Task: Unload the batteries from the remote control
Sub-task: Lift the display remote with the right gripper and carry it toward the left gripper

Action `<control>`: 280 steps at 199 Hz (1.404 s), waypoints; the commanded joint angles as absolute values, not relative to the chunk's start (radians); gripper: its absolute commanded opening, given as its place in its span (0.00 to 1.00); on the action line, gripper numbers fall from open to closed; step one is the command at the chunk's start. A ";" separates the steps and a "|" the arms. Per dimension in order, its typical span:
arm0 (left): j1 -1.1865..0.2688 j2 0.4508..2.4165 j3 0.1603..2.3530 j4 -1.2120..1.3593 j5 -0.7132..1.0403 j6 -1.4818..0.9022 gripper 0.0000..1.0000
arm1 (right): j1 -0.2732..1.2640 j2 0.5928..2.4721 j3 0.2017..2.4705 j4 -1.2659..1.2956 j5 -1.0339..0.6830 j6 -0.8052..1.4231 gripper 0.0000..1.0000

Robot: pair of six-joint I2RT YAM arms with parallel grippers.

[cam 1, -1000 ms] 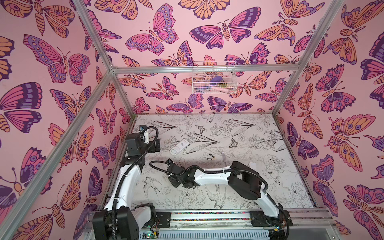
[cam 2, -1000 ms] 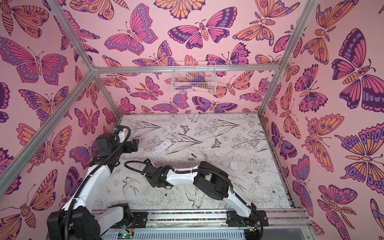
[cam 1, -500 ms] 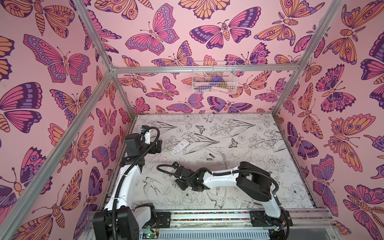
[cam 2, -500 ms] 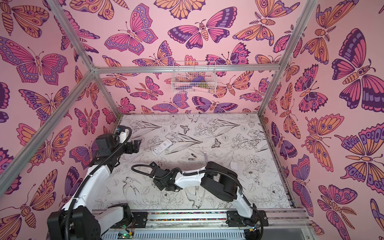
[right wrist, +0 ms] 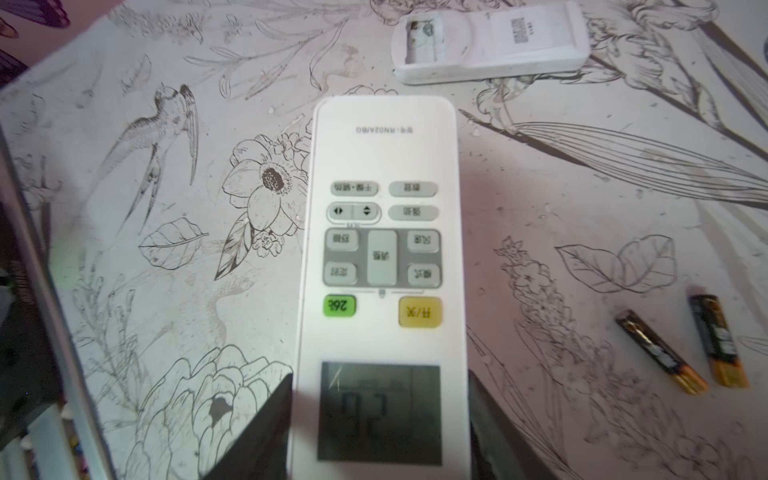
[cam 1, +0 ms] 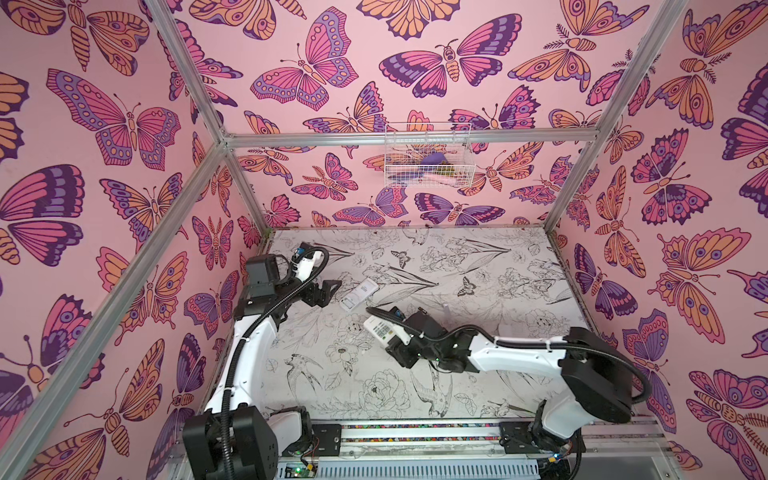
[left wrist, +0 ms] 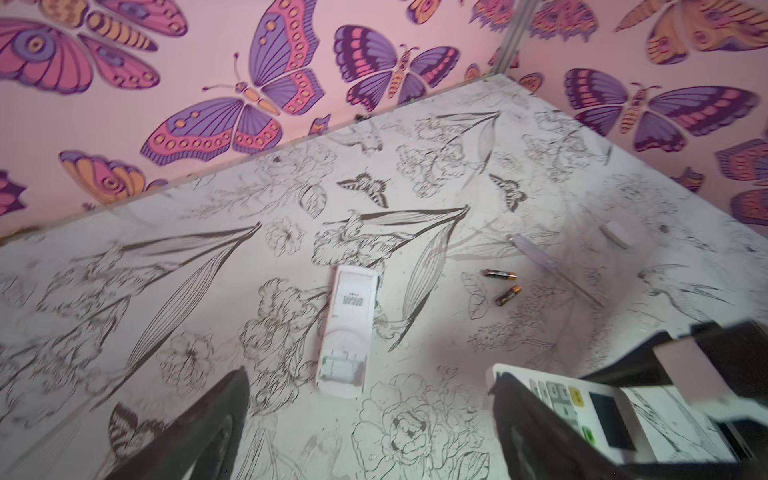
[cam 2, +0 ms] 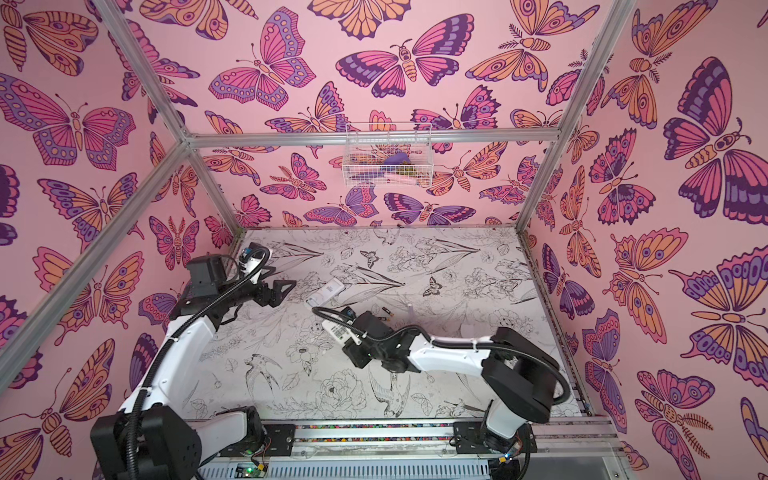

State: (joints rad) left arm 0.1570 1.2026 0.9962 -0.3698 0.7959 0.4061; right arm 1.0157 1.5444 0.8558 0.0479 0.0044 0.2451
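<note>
My right gripper (right wrist: 379,376) is clamped on the remote (right wrist: 382,249), buttons up; it points 10 o'clock straight at my wide-open left gripper (cam 1: 329,292).

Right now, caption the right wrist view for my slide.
Right claw holds a white rectangular remote, buttons up; second white remote lies compartment open, two black-and-gold cylindrical batteries loose nearby.
</note>
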 commanded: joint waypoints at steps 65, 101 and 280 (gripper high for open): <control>0.036 1.422 1.296 -0.932 1.089 1.265 0.91 | 0.675 1.316 0.828 -0.005 -0.665 0.130 0.08; -0.033 1.509 1.431 -1.051 1.082 1.589 0.92 | 0.549 1.324 0.832 0.000 -0.876 0.108 0.08; -0.202 1.627 1.344 -1.068 1.213 2.219 0.67 | 0.525 1.498 0.928 -0.003 -1.139 0.100 0.05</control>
